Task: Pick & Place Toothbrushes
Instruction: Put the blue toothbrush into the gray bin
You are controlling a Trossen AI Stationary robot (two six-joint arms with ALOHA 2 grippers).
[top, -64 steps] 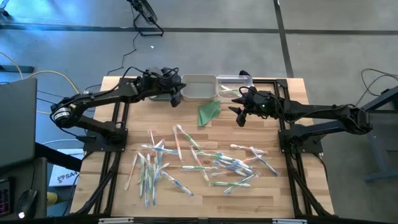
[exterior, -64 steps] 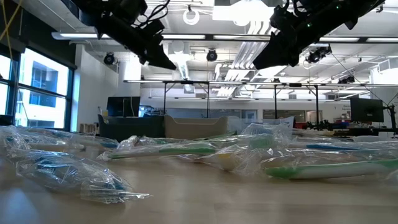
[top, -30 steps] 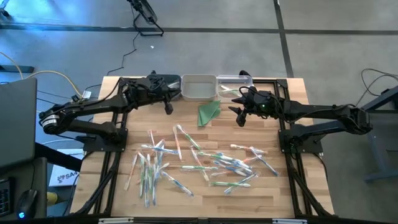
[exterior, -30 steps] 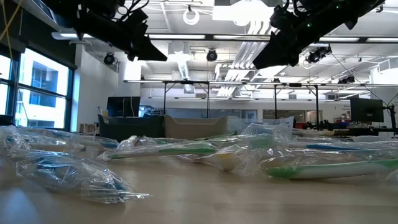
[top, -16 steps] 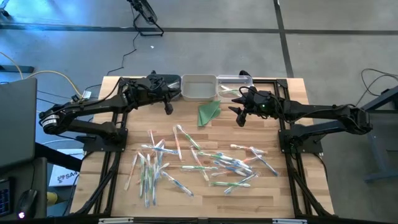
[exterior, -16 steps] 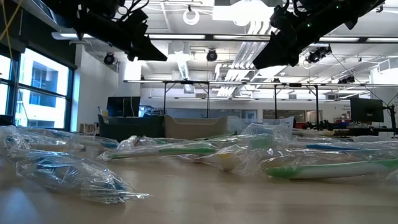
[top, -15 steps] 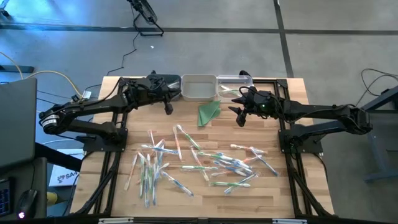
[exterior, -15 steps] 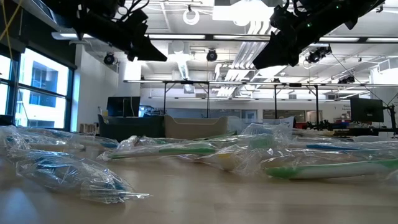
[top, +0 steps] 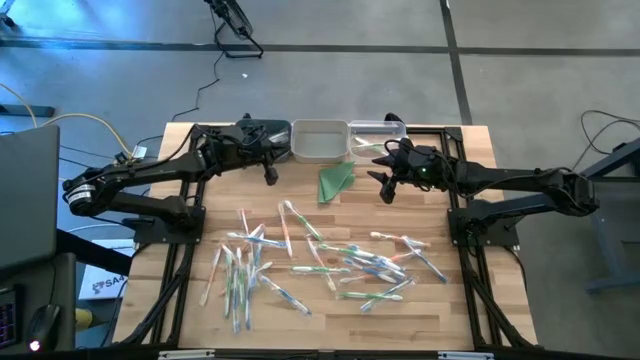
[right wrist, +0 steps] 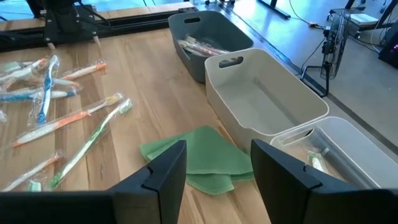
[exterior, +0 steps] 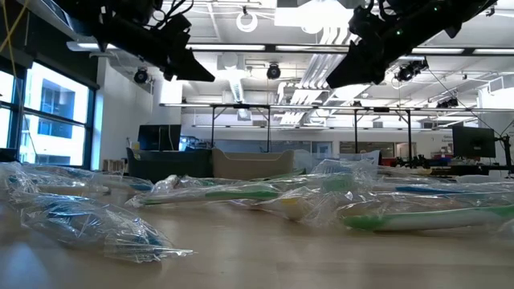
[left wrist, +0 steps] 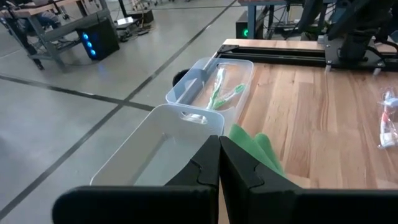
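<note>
Toothbrushes [top: 320, 262] lie tangled mid-tabletop; my left jaws [top: 271, 176] are closed empty, right jaws [top: 387, 190] open empty. Overlapping wrappers risk lifting two together.

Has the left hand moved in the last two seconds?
Yes. The left hand has shifted left, off the dark bin corner and away from the white bin.

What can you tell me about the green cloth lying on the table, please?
The green cloth is a thin, soft-looking piece folded into layers, roughly triangular from above. It lies flat on the wooden table, close beside the middle bin, between the two raised grippers. Neither gripper holds it, and no toothbrush lies on it.
</note>
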